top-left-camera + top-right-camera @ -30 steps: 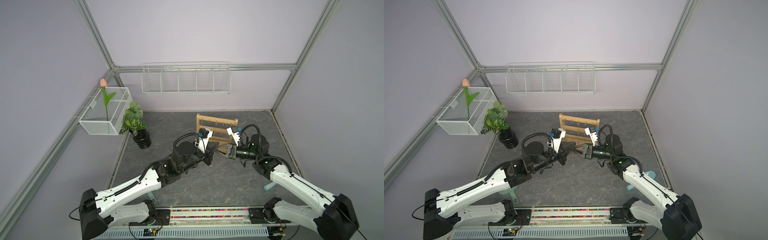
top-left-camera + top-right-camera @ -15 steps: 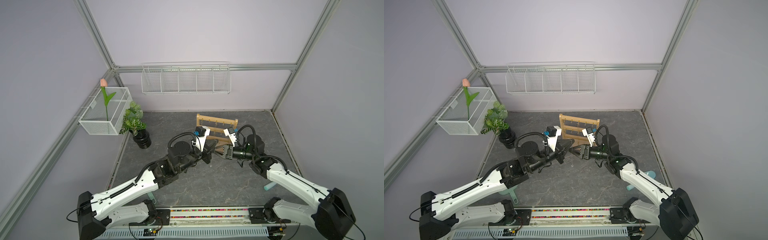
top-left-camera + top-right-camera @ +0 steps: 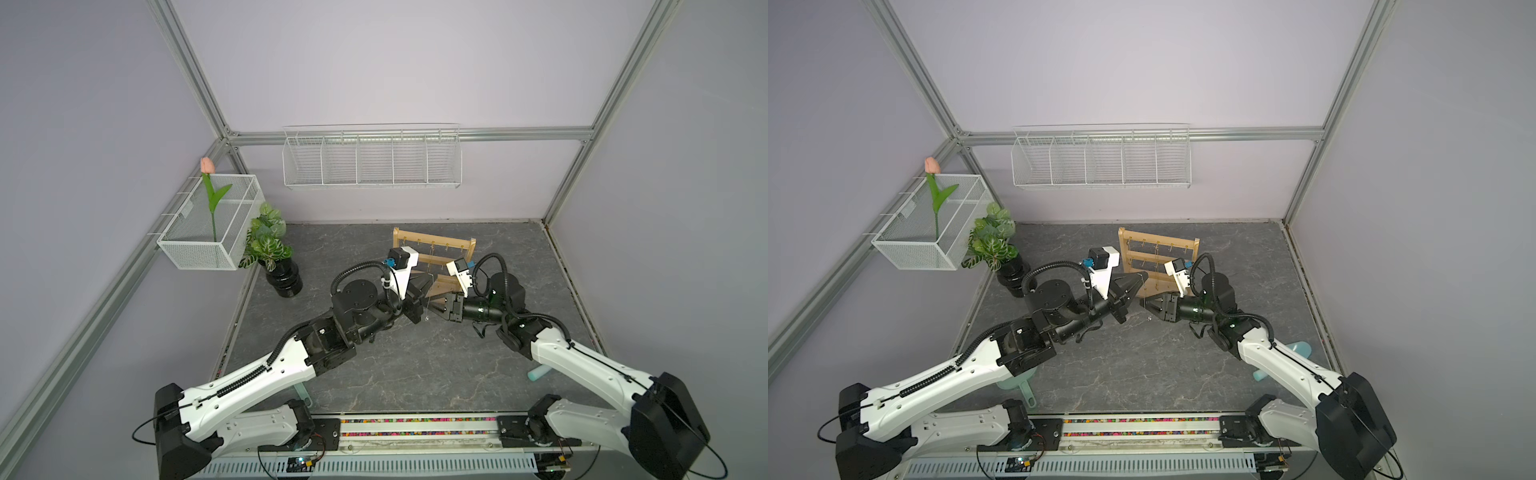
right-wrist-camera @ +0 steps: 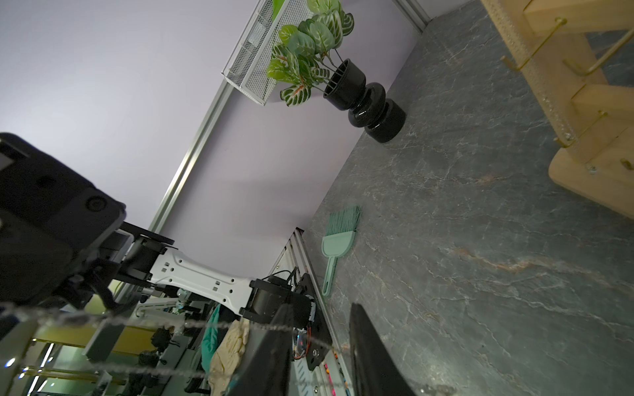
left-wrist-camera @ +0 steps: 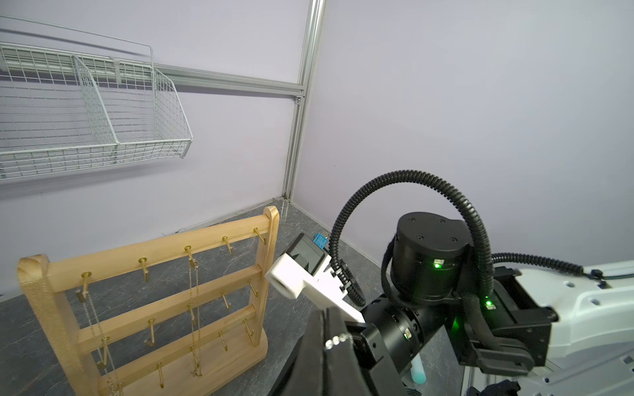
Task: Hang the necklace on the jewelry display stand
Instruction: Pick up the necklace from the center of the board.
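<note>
Risks first. The left gripper [image 3: 1135, 283], centre-left over the table [image 3: 415, 365], pinches only a thin bit of the necklace [image 4: 212, 324]. The chain looks fine and slick, so a tug from the other arm could likely pull it out and drop it. Between the arms the chain runs slack, and one part hangs toward the table in both top views. That loose part could snag on a finger, or twist so it won't open over a hook.

The right gripper [image 3: 1148, 306], just right of that, has the chain crossing the gap between its fingers. If it closes off-line it may miss, or catch two strands together.

The jewelry display stand [image 3: 1158, 239] is upright on the far side, just beyond both grippers. It looks light, so a bump from either wrist could tip it. Its hooks are small, and a silver chain [image 5: 95, 325] and a gold chain [image 5: 191, 301] hang on it, so tangling is possible.

End effectors:
- **Left:** jaws fully closed, with the necklace clamped at the tips, seen in the left wrist view.
- **Right:** jaws partly apart, with the chain between them and not clamped as far as I can judge. Cannot tell whether it touches a finger.

The necklace is in the air between the two grippers, on the near side of the stand, not on any hook.
</note>
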### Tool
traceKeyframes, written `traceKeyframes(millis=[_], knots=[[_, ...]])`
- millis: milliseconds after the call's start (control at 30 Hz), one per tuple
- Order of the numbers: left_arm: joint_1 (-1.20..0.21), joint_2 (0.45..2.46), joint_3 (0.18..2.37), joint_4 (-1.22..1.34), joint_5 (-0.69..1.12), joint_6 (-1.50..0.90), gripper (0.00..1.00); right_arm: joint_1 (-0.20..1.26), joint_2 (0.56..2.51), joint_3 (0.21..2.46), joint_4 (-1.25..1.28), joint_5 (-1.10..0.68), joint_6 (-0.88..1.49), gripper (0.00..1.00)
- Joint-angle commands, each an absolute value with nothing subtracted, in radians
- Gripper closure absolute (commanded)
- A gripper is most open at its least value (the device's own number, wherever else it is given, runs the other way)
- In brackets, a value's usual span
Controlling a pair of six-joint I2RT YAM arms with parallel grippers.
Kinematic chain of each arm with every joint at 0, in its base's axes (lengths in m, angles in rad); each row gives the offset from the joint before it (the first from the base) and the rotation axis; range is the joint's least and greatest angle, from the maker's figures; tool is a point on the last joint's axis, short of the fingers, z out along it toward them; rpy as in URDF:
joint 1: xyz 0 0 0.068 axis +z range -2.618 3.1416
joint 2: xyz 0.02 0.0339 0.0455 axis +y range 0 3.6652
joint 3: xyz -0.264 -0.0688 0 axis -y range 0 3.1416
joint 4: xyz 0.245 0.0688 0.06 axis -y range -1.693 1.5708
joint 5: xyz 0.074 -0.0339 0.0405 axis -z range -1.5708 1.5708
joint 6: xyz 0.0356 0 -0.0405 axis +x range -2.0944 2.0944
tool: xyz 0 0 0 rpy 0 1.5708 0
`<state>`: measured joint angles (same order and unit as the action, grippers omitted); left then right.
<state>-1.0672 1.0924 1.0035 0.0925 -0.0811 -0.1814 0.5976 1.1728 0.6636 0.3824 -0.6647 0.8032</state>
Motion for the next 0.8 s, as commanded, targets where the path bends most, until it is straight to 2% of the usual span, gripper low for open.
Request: traceKeyframes(millis=[0, 167, 367, 767], knots=[[-1.069, 1.098, 1.035, 0.091, -0.085, -0.168, 1.00, 0.603, 1.135, 0.643, 0.413, -0.641, 0.776, 0.76], [-1.069, 1.104, 1.035, 0.088, -0.089, -0.175, 1.00, 0.601, 1.102, 0.641, 0.392, -0.620, 0.758, 0.86], [-1.069, 1.109, 1.034, 0.076, -0.106, -0.182, 1.00, 0.600, 1.073, 0.638, 0.374, -0.605, 0.738, 0.92], [-1.070, 1.134, 1.041, 0.058, -0.119, -0.198, 1.00, 0.593, 0.930, 0.651, 0.206, -0.430, 0.618, 0.93]])
